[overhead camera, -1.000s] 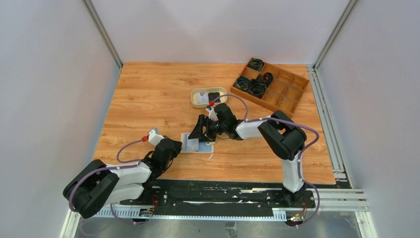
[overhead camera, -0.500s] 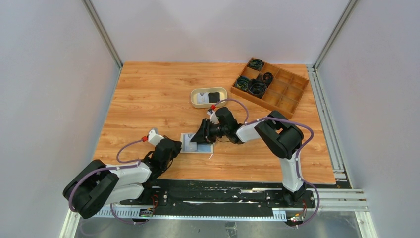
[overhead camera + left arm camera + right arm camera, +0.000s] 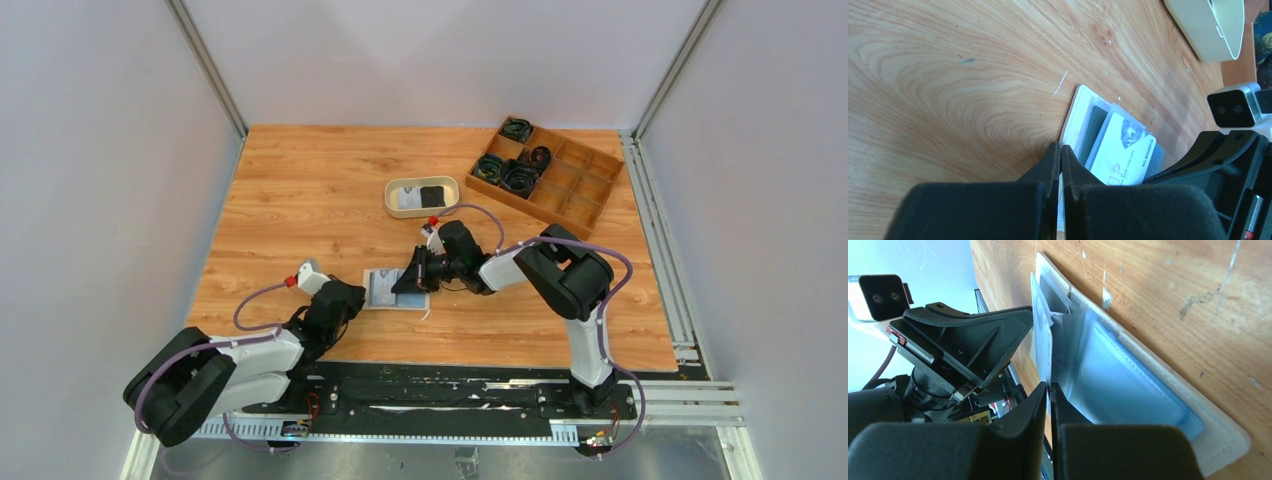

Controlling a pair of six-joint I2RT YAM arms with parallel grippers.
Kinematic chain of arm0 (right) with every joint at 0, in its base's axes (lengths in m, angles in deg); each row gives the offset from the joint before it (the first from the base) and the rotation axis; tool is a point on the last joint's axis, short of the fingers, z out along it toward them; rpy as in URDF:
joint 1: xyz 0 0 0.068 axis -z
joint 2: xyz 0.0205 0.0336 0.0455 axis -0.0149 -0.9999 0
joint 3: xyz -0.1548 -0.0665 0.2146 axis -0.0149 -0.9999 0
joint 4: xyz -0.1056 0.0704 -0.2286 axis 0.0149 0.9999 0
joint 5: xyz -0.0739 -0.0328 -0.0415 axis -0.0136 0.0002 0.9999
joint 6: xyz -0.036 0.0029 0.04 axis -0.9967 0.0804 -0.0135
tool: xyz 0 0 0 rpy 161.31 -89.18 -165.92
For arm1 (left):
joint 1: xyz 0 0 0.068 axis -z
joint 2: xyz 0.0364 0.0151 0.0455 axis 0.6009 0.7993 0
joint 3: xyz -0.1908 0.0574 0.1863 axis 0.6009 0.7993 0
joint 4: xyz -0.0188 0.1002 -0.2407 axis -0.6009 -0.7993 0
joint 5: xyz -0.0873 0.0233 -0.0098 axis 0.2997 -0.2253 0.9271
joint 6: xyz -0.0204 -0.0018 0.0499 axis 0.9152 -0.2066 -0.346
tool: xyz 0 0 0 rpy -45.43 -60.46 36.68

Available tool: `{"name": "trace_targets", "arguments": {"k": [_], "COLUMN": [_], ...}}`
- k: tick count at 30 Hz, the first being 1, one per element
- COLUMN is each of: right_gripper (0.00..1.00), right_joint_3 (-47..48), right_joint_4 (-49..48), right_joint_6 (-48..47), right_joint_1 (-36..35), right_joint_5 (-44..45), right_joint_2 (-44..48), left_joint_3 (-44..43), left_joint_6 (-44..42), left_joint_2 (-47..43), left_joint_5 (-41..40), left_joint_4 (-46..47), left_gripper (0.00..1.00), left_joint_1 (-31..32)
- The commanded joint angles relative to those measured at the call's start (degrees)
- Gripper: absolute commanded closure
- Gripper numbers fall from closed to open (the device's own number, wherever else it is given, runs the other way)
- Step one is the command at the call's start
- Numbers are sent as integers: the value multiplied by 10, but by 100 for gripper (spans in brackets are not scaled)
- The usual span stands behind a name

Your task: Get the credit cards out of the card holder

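Beige card holder [image 3: 1072, 120] lies open; left tool [image 3: 1060, 150] clamps its edge, right tool [image 3: 1049, 388] closes on a clear plastic sleeve.

The top camera hangs high at the near edge, looking down and away across the whole table [image 3: 300, 200]. Both wrist cameras skim the wood up close, facing each other; all three catch the card holder [image 3: 1073, 120].

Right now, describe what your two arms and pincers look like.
The left arm and right arm have white links, bulky black joints and a looping lilac cable. The left pincer and right pincer each have two matte black, wedge-shaped fingers.
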Motion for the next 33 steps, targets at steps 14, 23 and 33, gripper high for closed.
{"name": "trace_targets", "arguments": {"k": [14, 23, 33], "right_gripper": [100, 100, 100], "right_joint_3": [-70, 47, 366], "right_joint_4": [19, 298, 447], "right_joint_6": [-48, -210, -243], "right_joint_1": [49, 124, 186], "right_joint_5": [-17, -28, -12], "right_joint_2": [74, 161, -4], "left_joint_3": [20, 15, 5], "left_joint_6": [-18, -25, -39], "left_joint_2": [3, 6, -21], "left_joint_5": [-23, -27, -30], "left_joint_4": [-76, -76, -96], "left_gripper": [100, 100, 100], "left_joint_1": [4, 4, 4]}}
